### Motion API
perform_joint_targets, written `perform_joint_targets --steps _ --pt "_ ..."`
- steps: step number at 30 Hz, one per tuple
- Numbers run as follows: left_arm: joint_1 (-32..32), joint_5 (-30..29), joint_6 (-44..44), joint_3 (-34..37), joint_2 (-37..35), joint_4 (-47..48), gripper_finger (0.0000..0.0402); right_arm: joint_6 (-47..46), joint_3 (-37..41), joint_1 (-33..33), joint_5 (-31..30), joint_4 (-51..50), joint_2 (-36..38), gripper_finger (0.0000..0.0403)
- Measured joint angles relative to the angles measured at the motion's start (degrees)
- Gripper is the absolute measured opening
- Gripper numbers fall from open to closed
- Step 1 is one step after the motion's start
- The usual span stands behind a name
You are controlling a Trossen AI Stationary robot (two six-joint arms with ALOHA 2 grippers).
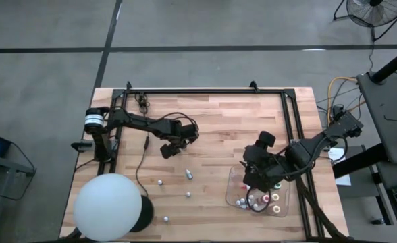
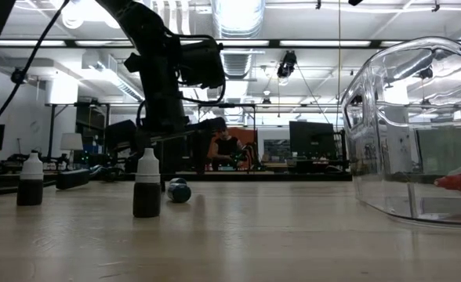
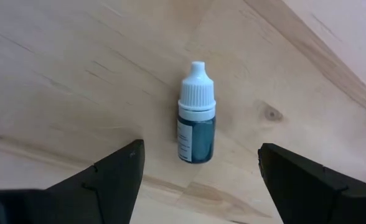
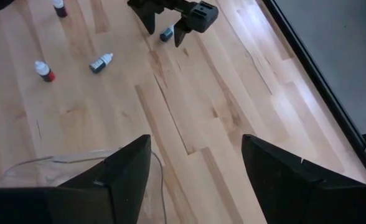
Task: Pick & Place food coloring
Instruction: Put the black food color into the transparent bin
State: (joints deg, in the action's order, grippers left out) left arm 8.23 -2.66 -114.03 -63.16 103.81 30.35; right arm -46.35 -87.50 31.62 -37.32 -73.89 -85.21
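Bare wood (image 3: pixel 77 68) around bottle (image 3: pixel 196 118) between open left claw (image 3: pixel 198 171)

We see a pale butcher-block worktop (image 1: pixel 212 128) of jointed wooden strips, edged by a black frame. Directly on it rests a clear deep plastic bin (image 1: pixel 233 183) near the right front corner, and a big white ball (image 1: pixel 109 206) on a dark base at the left front corner. Loose food coloring bottles stand or lie on the bare wood between them: one on its side (image 1: pixel 189 175) near the middle, one with a white cap and teal body (image 3: pixel 196 118) lying flat, and a few upright ones (image 2: pixel 147 184) closer to the front edge.
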Motion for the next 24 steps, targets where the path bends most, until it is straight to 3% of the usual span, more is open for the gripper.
perform_joint_targets --steps 24 --pt "0.55 -1.49 1.34 -1.31 0.31 -0.96 0.0289 -0.09 0.89 0.08 -0.15 1.36 0.00 0.0241"
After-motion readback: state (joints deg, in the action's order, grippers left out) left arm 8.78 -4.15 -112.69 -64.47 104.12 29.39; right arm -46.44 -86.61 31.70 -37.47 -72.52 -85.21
